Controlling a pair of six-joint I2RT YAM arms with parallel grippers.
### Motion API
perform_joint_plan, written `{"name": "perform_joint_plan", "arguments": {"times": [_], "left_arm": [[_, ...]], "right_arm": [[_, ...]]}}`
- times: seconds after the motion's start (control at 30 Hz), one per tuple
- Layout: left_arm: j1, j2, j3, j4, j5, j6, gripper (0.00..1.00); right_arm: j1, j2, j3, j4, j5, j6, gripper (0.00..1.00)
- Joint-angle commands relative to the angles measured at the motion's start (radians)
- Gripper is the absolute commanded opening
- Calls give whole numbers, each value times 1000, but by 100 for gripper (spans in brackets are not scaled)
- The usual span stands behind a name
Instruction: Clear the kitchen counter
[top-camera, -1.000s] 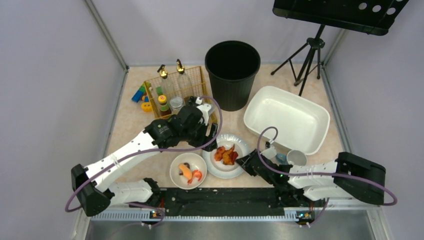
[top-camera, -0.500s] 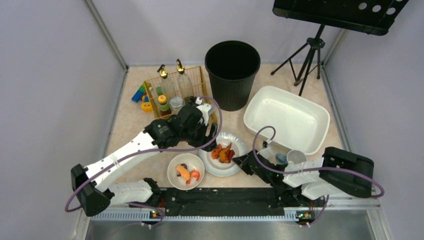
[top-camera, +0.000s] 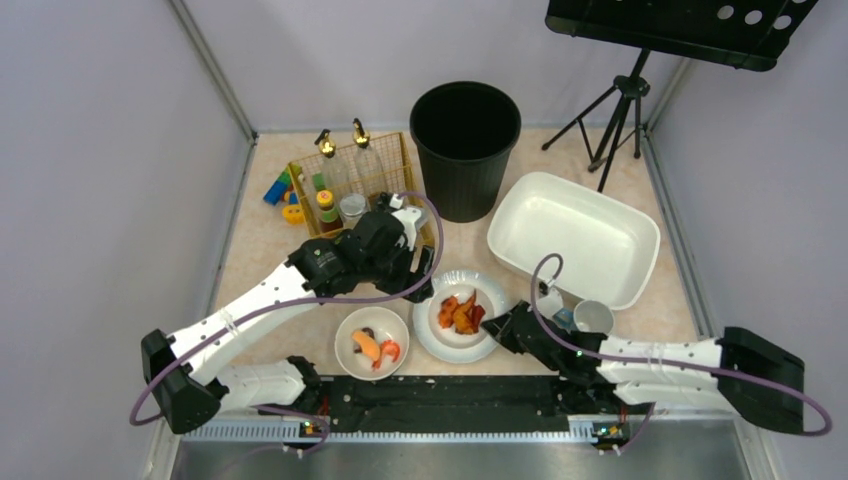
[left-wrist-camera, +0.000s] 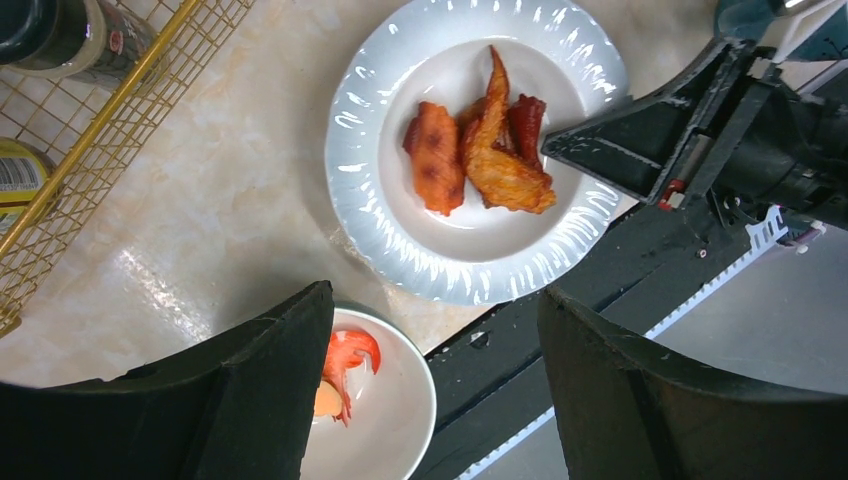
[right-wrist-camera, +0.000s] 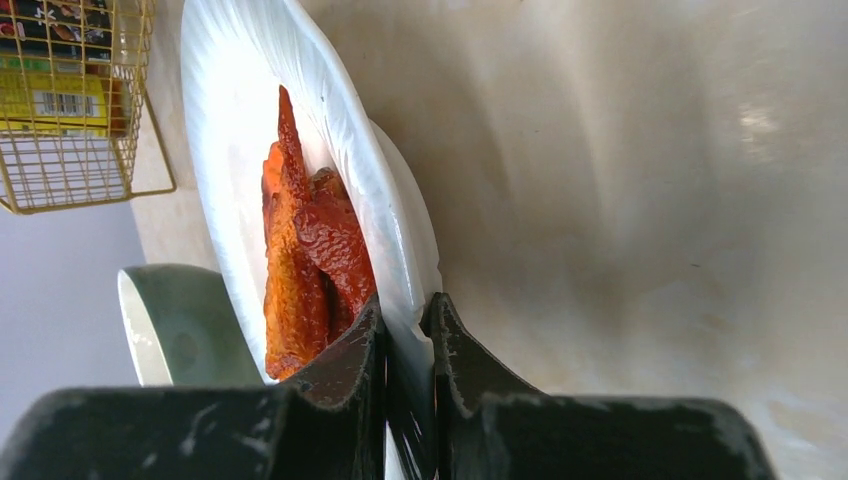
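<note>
Clamped on plate (top-camera: 480, 283) near rim with right jaws; left jaws apart over bare table (left-wrist-camera: 230, 200) beside basket (top-camera: 400, 160).

Bin (top-camera: 465, 150) at back centre of surface (top-camera: 260, 260). Wire basket (top-camera: 375, 141) just left of bin, bottles and jars (top-camera: 328, 205) standing in it. Toy blocks (top-camera: 280, 190) left of basket, on surface. Tub (top-camera: 575, 240) right of bin, nearer the front. Stand tripod (top-camera: 615, 120) behind tub, back right corner. Plate (top-camera: 488, 287) front centre, before the bin, wings (top-camera: 460, 314) on it. Bowl (top-camera: 352, 322) just left of plate, slightly nearer, food pieces (top-camera: 376, 347) in it. Cup (top-camera: 593, 316) right of plate, before tub's near edge. Rail (top-camera: 440, 400) along front edge. Right gripper (top-camera: 487, 323) at plate's near-right rim, fingers above and below the rim. Left gripper (top-camera: 420, 275) above the gap between basket and plate.
</note>
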Motion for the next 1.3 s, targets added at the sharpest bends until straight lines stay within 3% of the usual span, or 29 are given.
{"name": "perform_joint_plan", "arguments": {"times": [0.0,0.3,0.7,0.9,1.27], "left_arm": [[3,-32,40,8,-21,8,79],[3,-67,94,-1,-41,6,79],[3,-132,118,-7,-20,0,79],[3,-177,171,-36,-40,-9,79],[3,-207,274,-65,-41,-10,79]], "right_arm": [[12,-182,61,-113,66,-49,0],[9,-322,129,-279,86,-38,0],[-23,-356,276,-328,40,-50,0],[-32,-385,383,-430,79,-80,0],[-231,-271,748,-608,-22,-178,0]]}}
